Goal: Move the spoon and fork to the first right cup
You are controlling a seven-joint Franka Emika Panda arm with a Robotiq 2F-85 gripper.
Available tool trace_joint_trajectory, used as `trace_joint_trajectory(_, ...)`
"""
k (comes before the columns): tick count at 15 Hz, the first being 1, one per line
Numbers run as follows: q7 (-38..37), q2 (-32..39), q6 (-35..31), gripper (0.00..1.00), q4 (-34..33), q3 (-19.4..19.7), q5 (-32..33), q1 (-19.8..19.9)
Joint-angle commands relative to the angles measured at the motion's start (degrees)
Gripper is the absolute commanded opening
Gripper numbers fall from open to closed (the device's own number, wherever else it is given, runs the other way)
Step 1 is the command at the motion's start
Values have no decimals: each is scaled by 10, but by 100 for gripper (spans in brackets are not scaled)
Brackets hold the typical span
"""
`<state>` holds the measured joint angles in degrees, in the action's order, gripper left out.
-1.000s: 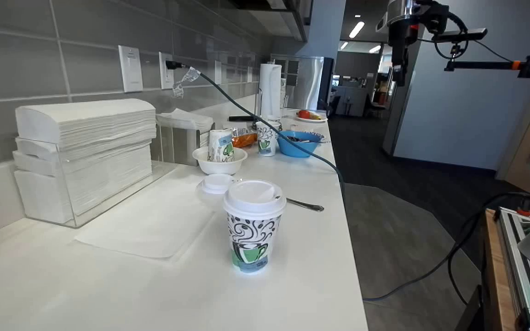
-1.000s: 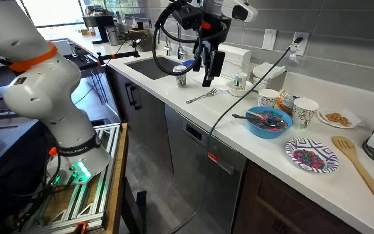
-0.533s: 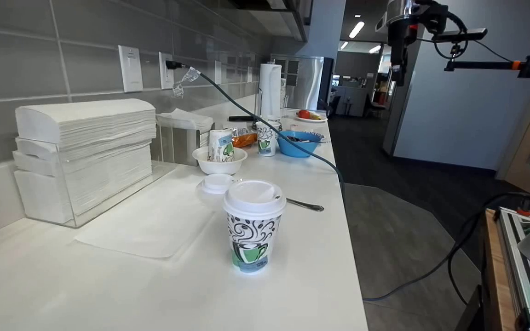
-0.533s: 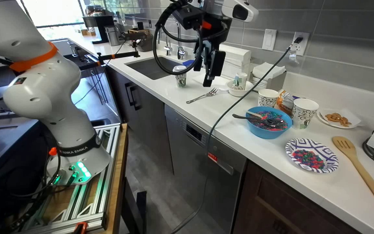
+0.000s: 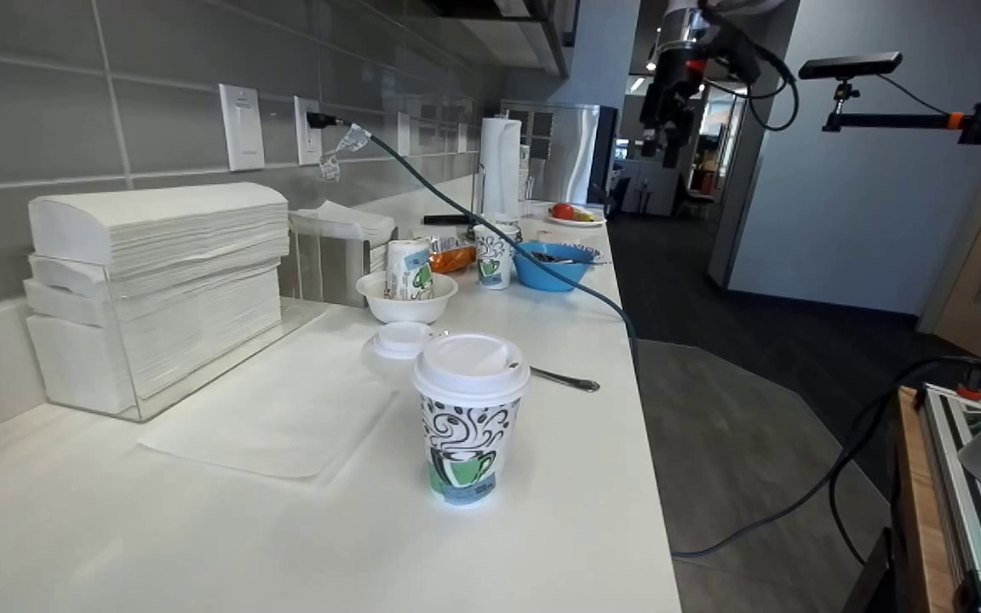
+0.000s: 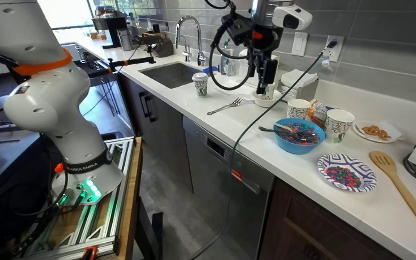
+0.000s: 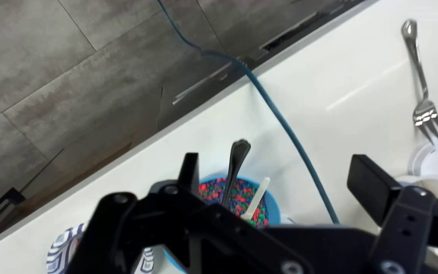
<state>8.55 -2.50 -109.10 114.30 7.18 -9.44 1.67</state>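
A metal fork (image 6: 225,107) lies on the white counter; the wrist view shows it at the right (image 7: 418,72). A dark metal spoon (image 7: 237,158) leans in the blue bowl (image 6: 290,146) of colored bits, handle over the rim, beside a pale-handled utensil (image 7: 257,198). Two open paper cups (image 6: 298,109) (image 6: 339,125) stand behind the bowl. A lidded cup (image 6: 200,86) stands near the sink; it also shows in an exterior view (image 5: 469,426). My gripper (image 7: 275,163) is open and empty, high above the counter; the spoon handle shows between its fingers, well below.
A cable (image 6: 254,129) runs from the wall outlet across the counter, between fork and blue bowl. A white bowl (image 5: 408,308) holds an upturned cup (image 5: 410,271). A patterned plate (image 6: 365,169), a wooden spatula (image 6: 403,187) and napkin stacks (image 5: 192,289) also stand or lie there.
Between the two earlier moments the arm hardly moves. Now my gripper has moved over toward the wall side of the counter and turned a little. The fork, spoon and cups have not moved.
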Motion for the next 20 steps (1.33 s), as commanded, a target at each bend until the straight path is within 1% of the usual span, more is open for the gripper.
trace_joint_trajectory(1, -60, 92, -45, 100, -78, -16, -18, 6)
trace_joint_trajectory(6, -111, 200, -73, 100, -177, -38, -38, 5)
trace_joint_trajectory(11, -139, 290, -73, 100, -279, -56, -53, 6)
trace_joint_trajectory(15, -151, 341, -83, 100, -341, -63, -52, 7)
trace_joint_trajectory(20, -157, 389, -94, 100, -406, -67, -48, 7)
